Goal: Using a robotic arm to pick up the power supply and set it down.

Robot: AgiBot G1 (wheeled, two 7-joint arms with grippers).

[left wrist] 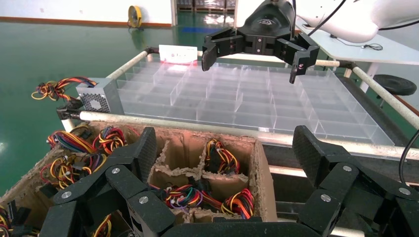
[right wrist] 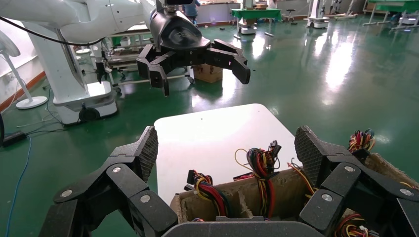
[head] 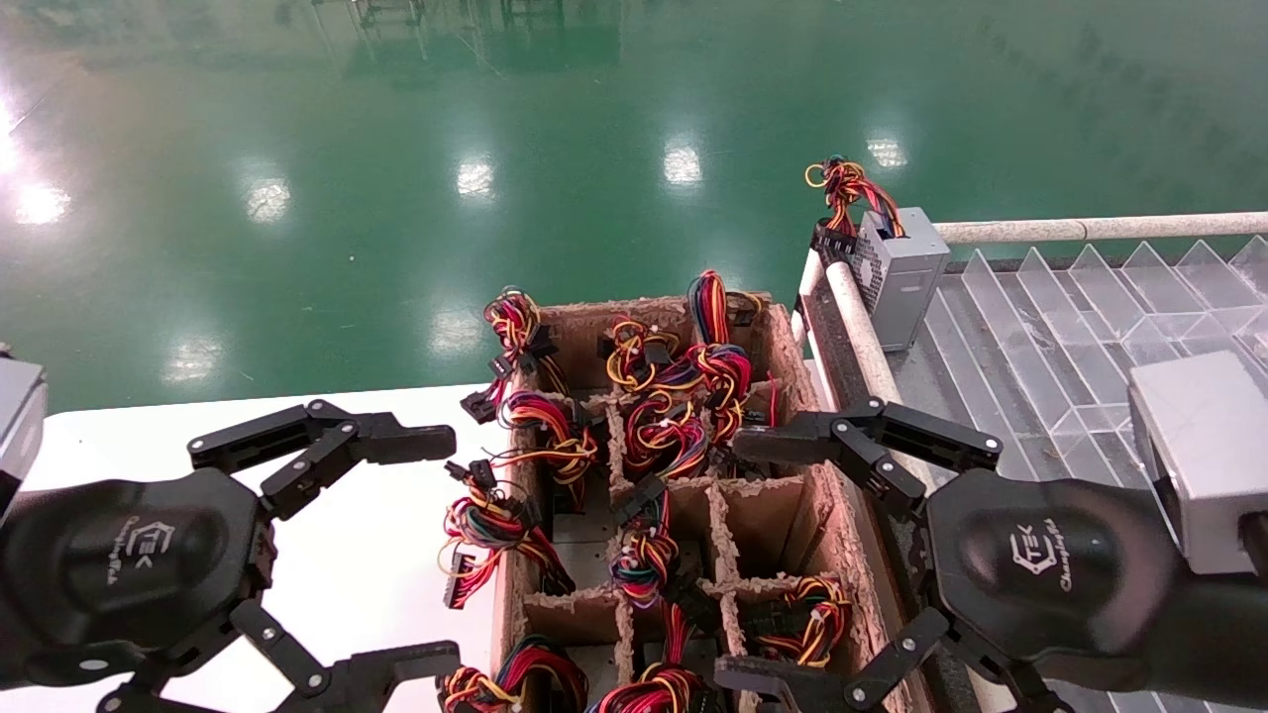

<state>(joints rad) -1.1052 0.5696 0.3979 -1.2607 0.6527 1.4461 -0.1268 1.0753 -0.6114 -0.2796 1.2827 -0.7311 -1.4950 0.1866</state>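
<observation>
A cardboard carton (head: 792, 347) with cells holds several power supplies, of which mostly the wire bundles show. A red and yellow bundle (head: 718, 361) rises at its far side; its metal case is hidden. My right gripper (head: 753, 560) hangs open over the carton's right-hand cells, holding nothing. In the right wrist view this gripper (right wrist: 227, 148) looks across the carton's wall (right wrist: 257, 192). My left gripper (head: 436, 550) is open and empty over the white table (head: 376, 555), just left of the carton. From the left wrist, that gripper (left wrist: 225, 148) faces the carton (left wrist: 262, 168).
A grey metal box (head: 897, 272) with an upright yellow-orange wire loop (head: 842, 188) stands on the far-left corner of a clear divided tray (head: 1090, 327), right of the carton. A pale tube rail (head: 862, 327) borders the tray. Green floor lies beyond.
</observation>
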